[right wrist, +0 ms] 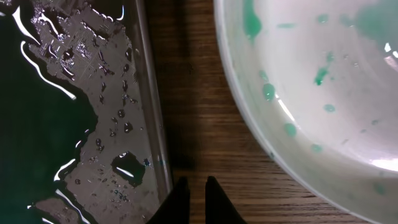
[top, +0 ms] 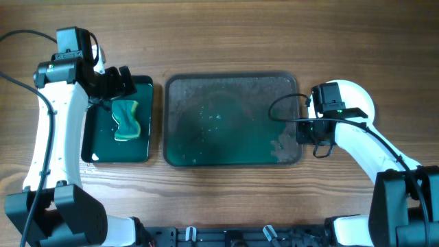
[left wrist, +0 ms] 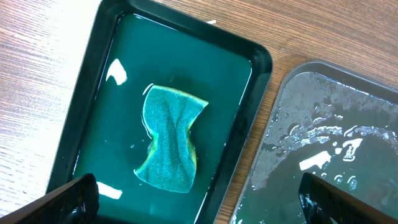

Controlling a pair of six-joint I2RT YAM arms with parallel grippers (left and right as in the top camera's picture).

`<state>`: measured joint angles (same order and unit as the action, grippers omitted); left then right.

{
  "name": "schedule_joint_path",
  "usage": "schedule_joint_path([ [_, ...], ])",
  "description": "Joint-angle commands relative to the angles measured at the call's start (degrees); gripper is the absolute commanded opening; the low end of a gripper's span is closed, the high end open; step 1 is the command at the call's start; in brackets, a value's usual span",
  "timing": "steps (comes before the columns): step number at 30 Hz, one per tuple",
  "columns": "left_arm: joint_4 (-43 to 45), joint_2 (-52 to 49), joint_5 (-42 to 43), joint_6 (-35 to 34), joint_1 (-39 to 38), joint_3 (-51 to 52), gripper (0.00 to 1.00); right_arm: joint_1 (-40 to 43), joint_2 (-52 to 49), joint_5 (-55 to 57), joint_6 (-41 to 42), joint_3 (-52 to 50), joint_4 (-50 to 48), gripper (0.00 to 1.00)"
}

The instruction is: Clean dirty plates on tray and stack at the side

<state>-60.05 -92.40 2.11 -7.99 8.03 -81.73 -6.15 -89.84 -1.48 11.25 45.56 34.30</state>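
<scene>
The large grey-green tray (top: 180, 123) lies mid-table, wet, with no plates on it; it also shows in the right wrist view (right wrist: 93, 93) and the left wrist view (left wrist: 336, 124). A white plate (top: 358, 95) lies on the wood to the right of the tray, partly hidden by my right arm. In the right wrist view this plate (right wrist: 311, 81) carries teal-green spots. I cannot tell whether other plates lie under it. My right gripper (right wrist: 193, 194) is shut and empty over bare wood between the tray's rim and the plate. My left gripper (left wrist: 199, 199) is open, above the sponge tray.
A narrow black tray (top: 144, 89) at the left holds teal liquid and a teal-and-yellow sponge (top: 126, 120), which the left wrist view (left wrist: 169, 140) shows lying flat. A thin strip of wood separates the two trays. Cables hang by both arms.
</scene>
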Motion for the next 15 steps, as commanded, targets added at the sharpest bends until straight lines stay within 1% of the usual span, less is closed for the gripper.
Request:
schedule_joint_path([
  [1, -0.02, 0.11, 1.11, 0.04, 0.07, -0.52, 1.00, -0.70, -0.70, -2.93, 0.81, -0.31, 1.22, 0.09],
  [8, 0.00, 0.11, 1.11, 0.04, 0.07, -0.52, 1.00, -0.70, -0.70, -7.80, 2.27, -0.31, 6.80, 0.08],
  [15, 0.00, 0.11, 1.11, 0.04, 0.09, -0.52, 1.00, -0.68, -0.24, -8.24, 4.39, 0.15, 7.93, 0.07],
])
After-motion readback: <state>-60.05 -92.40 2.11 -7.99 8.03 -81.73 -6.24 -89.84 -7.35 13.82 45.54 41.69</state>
